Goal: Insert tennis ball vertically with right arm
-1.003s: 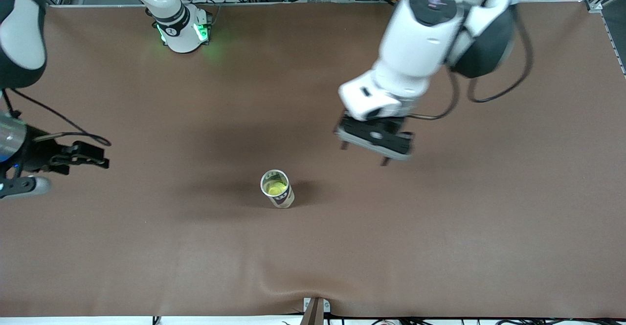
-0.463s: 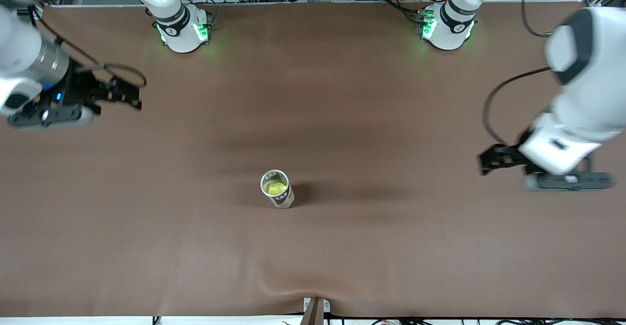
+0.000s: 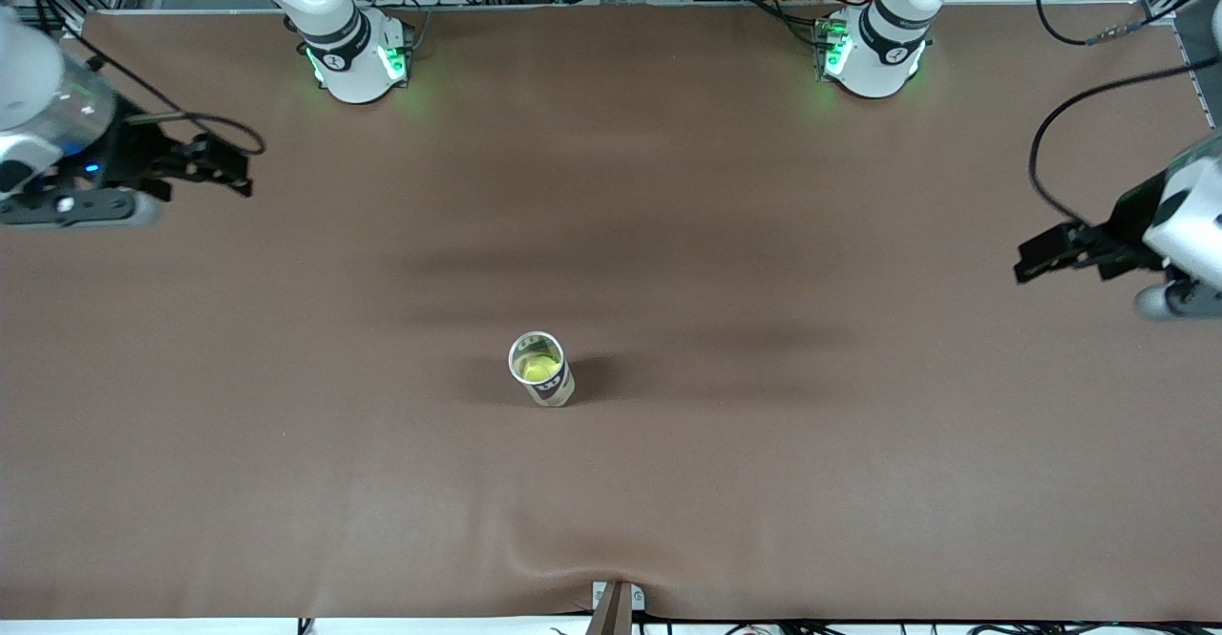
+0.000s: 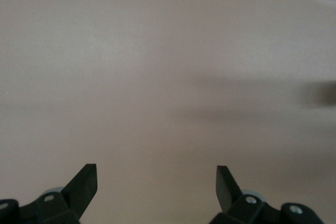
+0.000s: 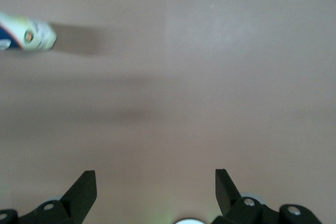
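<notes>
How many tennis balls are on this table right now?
1 visible. The tennis ball sits inside the upright can standing mid-table. More could lie hidden beneath it in the can; no balls lie loose on the brown table.

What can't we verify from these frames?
- Tennis ball depth in the can: front view looks down the mouth, wall hides the rest.
- Can label: too small in front view, cut off by the edge in right wrist view.
- Left gripper and right gripper wrists: cut off at front view's edges.
</notes>
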Action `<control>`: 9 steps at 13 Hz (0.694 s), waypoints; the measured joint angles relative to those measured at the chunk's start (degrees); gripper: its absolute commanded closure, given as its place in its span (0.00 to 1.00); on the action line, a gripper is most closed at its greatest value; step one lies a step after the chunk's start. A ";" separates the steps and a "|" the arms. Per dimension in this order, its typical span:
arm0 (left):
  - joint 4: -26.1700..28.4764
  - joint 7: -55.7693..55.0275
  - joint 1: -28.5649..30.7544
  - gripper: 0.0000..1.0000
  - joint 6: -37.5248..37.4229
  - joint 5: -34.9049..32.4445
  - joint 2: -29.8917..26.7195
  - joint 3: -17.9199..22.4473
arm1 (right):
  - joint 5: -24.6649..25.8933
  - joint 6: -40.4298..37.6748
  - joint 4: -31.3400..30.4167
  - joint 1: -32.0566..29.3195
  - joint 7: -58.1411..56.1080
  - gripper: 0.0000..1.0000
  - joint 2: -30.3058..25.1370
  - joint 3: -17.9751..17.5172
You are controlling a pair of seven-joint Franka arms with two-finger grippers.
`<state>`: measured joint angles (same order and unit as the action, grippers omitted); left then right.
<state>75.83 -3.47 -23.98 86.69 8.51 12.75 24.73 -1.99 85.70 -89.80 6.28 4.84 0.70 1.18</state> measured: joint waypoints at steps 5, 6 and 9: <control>0.74 4.08 2.15 0.00 -1.92 -1.05 -2.31 -0.01 | 1.20 1.04 0.34 -0.69 -1.82 0.00 -0.01 5.14; 0.92 4.08 2.14 0.00 -1.92 -1.61 -2.28 -0.15 | 1.21 1.28 0.35 -1.84 -1.95 0.00 0.11 5.71; 1.01 4.18 2.12 0.00 -1.92 -2.12 -2.21 -0.38 | 1.21 1.52 0.43 -3.89 -2.63 0.00 0.65 6.13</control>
<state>76.84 0.71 -21.86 84.77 6.39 10.54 24.35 -0.79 87.22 -89.37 2.39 2.20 1.35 7.31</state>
